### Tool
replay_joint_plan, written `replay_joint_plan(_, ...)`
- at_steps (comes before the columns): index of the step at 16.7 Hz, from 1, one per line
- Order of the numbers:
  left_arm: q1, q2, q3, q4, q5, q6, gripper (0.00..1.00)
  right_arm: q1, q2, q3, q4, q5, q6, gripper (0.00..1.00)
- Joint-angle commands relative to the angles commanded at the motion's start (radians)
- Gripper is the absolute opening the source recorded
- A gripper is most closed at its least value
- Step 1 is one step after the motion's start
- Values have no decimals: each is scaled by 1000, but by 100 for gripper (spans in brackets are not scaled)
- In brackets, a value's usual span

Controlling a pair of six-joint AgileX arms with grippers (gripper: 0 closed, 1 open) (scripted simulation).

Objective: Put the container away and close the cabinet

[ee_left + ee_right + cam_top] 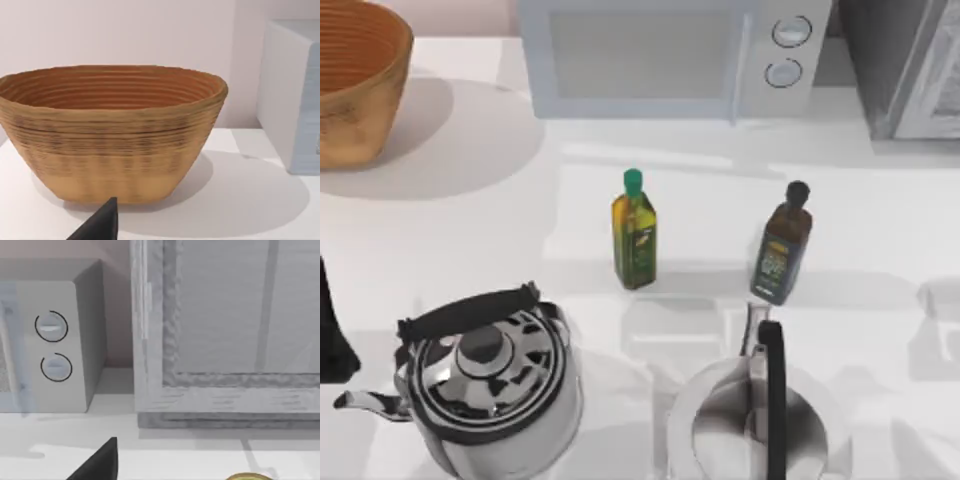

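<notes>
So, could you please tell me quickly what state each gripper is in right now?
Left gripper: cannot be told; a dark fingertip shows before the woven tan basket.
Right gripper: cannot be told; a dark fingertip shows facing the grey cabinet.

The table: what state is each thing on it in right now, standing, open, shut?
Green-capped bottle: upright, capped.
Dark-capped bottle: upright, capped.
Left kettle: upright, lid on, handle raised.
Right kettle: upright, handle raised.
Basket: upright, nothing inside.
Microwave: door shut.
Cabinet: door state unclear.

Labels on both bottles [634, 232] [782, 247], seemingly print, none legible.
</notes>
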Motion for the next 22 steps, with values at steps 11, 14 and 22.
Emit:
replay_joint_plan(11, 0, 0, 0, 0, 0, 0, 100, -30, 463, 26, 450, -61, -27, 100)
replay_joint_plan(14, 0, 0, 0, 0, 0, 0, 100, -50, 793, 21, 714, -92, -30, 100)
replay_joint_plan(22, 0, 0, 0, 0, 0, 0, 100, -135, 1637, 7, 1347, -138, -27, 100)
